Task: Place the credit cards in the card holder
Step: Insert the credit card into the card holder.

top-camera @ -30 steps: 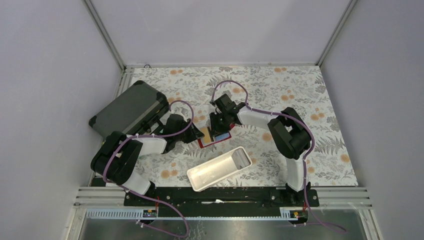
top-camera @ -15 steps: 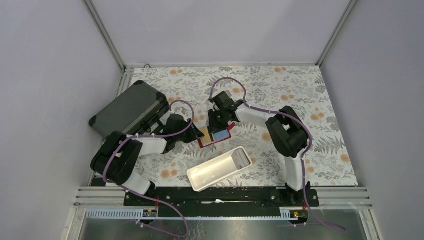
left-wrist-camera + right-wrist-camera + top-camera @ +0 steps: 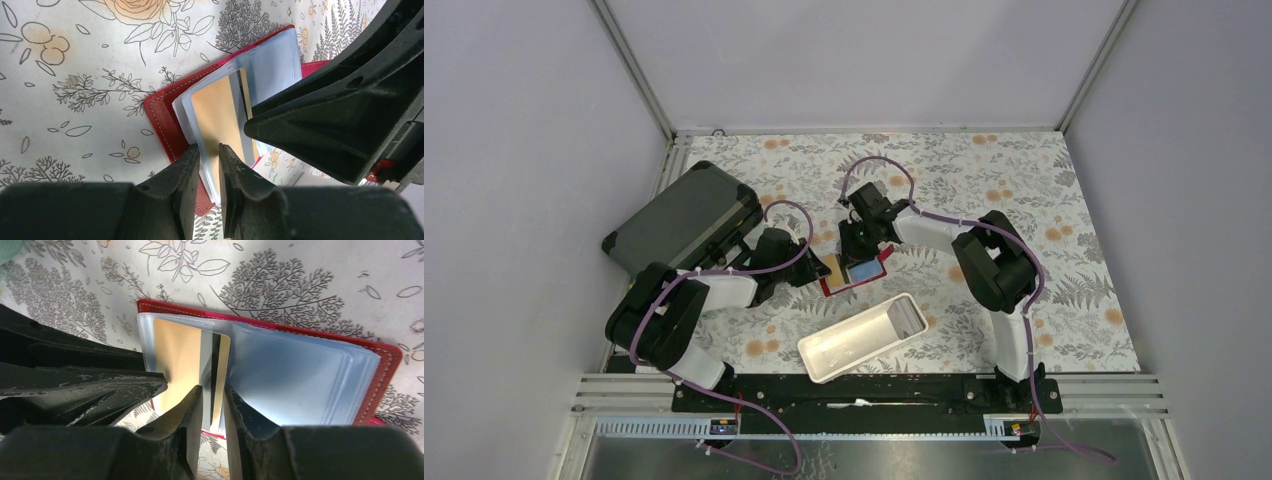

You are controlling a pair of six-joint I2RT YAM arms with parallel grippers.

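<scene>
Right claw pinching tan card, red wallet

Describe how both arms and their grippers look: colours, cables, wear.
The left arm and right arm have white links with bulky black joints; a purple cable loops along each. The left gripper and right gripper have black angular fingers with scuff marks.

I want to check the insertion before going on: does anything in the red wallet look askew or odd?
The yellow-brown card looks only partly inside its clear sleeve in the red wallet: its striped edge seems to stick out toward the fold. Nothing looks torn.
</scene>
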